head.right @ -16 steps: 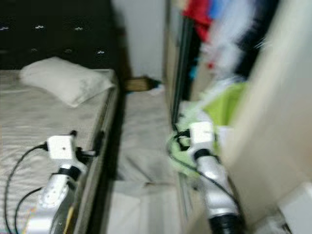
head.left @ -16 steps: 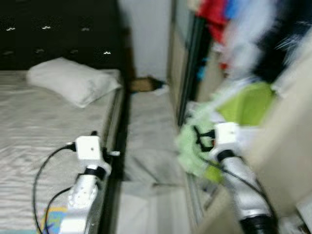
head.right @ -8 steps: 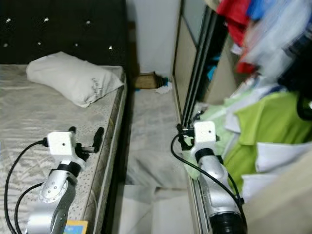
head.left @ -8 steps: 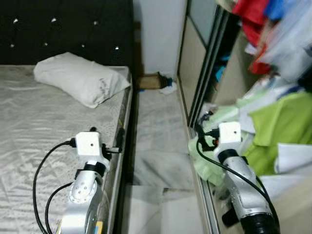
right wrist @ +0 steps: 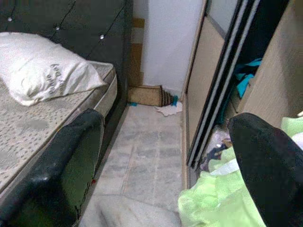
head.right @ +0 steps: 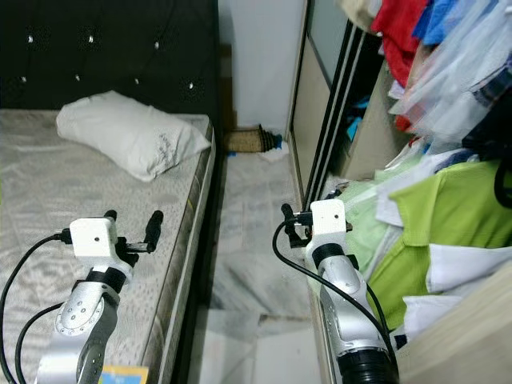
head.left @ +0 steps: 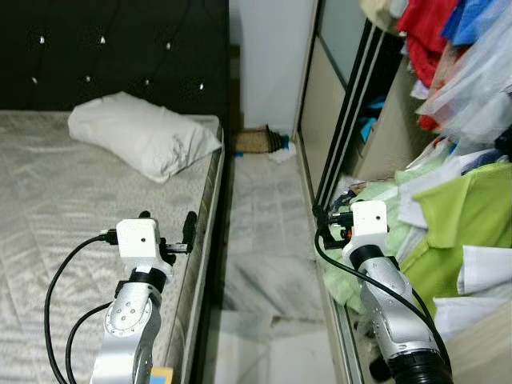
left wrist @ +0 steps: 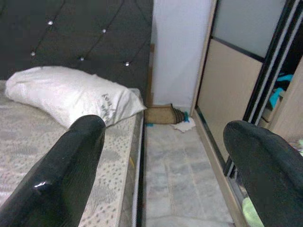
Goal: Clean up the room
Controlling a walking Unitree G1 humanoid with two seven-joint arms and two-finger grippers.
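A light green garment [head.left: 346, 268] spills from the bottom of the open wardrobe [head.left: 448, 160] onto the floor, and it shows again as the green garment [right wrist: 213, 203] in the right wrist view. My right gripper [head.left: 324, 224] hovers just above and left of it, open and holding nothing. My left gripper [head.left: 166, 221] is raised over the bed's right edge [head.left: 210, 200], also open and holding nothing. At the far end of the aisle lie a brown bundle [head.left: 256, 141] and a white scrap [head.left: 282, 154]. A white pillow [head.left: 144, 144] rests on the bed.
A narrow tiled aisle [head.left: 260, 232] runs between the bed and the wardrobe's sliding door [head.left: 332, 128]. Red, blue and green clothes [head.right: 416, 48] hang and pile up inside the wardrobe. A dark tufted headboard [head.left: 104, 56] and a white wall [head.left: 268, 56] close the far end.
The camera has shifted and its blur has cleared, so the whole scene has moved in frame. Both arms hold the same raised pose with their fingers apart.
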